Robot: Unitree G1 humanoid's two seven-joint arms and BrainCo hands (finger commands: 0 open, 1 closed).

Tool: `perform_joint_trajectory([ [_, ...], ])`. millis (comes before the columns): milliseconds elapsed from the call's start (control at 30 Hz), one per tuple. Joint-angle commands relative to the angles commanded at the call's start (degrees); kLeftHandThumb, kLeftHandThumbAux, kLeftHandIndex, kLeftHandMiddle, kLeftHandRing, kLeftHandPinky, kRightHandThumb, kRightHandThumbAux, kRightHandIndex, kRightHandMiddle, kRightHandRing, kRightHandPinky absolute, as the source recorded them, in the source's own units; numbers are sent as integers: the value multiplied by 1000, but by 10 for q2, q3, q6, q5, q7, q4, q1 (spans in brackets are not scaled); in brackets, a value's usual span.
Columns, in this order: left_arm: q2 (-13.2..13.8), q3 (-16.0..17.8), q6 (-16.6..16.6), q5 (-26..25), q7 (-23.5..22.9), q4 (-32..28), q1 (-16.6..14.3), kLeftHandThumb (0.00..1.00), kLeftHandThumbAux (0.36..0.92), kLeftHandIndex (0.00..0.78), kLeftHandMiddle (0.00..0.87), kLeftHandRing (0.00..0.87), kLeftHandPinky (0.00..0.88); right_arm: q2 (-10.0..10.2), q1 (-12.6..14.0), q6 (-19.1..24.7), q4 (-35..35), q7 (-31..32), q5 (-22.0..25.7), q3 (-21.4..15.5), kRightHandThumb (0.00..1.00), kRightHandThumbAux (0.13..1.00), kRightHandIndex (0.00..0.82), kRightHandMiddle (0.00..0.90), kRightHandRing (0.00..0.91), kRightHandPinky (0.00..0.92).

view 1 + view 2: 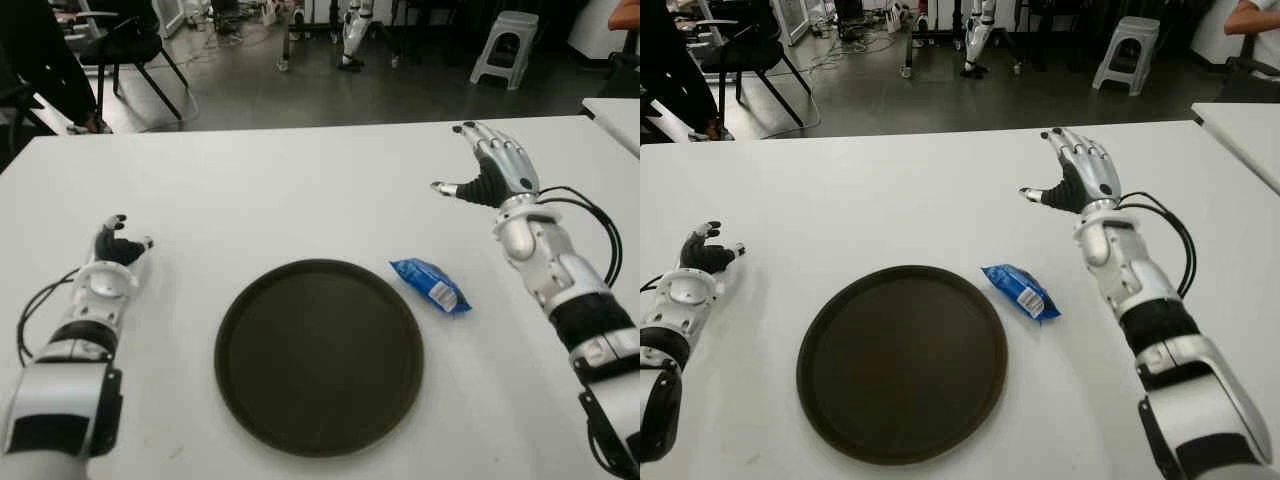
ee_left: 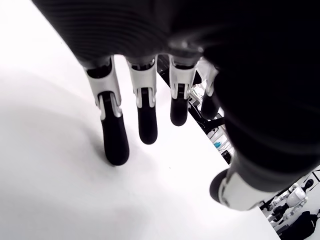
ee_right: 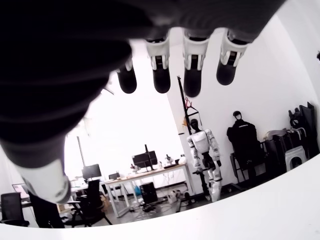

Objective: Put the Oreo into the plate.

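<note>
The light, crinkly blue Oreo packet (image 1: pixel 430 285) lies on the desk (image 1: pixel 300 190) just beside the plate's (image 1: pixel 318 357) right rim, likely slippery, best pinched across its middle by the spread, empty right hand (image 1: pixel 492 165), the left hand (image 1: pixel 115 250) also empty near the left edge

Lettering on the small blue foil Oreo packet (image 1: pixel 430 285): too small to read. Contents of packet: concealed by wrapper. Round dark brown plate (image 1: pixel 318 355): near rim almost at the bottom edge of the left eye view. Left hand (image 1: pixel 118 247): forearm cut off at the lower edge; palm side hidden. Right hand (image 1: pixel 492 165): arm cut off at the lower right corner; palm facing away. White table (image 1: pixel 260 200): cropped at sides and bottom. In both wrist views, palms reduced to dark, unfocused masses.
</note>
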Motion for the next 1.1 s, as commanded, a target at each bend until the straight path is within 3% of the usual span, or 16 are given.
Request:
perform_joint_trajectory([
  [167, -1, 1, 1, 0, 1, 0, 0, 256, 730, 46, 139, 176, 203, 2, 30, 35, -58, 22, -6, -5, 179, 603, 15, 121, 115, 64],
  [333, -2, 3, 3, -2, 0, 1, -2, 250, 729, 42, 137, 176, 201, 0, 42, 57, -86, 37, -18, -6, 145, 579, 3, 120, 121, 90],
  [700, -1, -5, 4, 8, 5, 1, -3, 236, 731, 42, 126, 159, 171, -10, 94, 139, -216, 108, -65, 8, 91, 543, 0, 10, 12, 36],
  [1100, -1, -10, 3, 10, 8, 1, -2, 244, 727, 45, 130, 161, 166, -16, 129, 193, -295, 189, -98, 10, 47, 519, 0, 0, 0, 45],
])
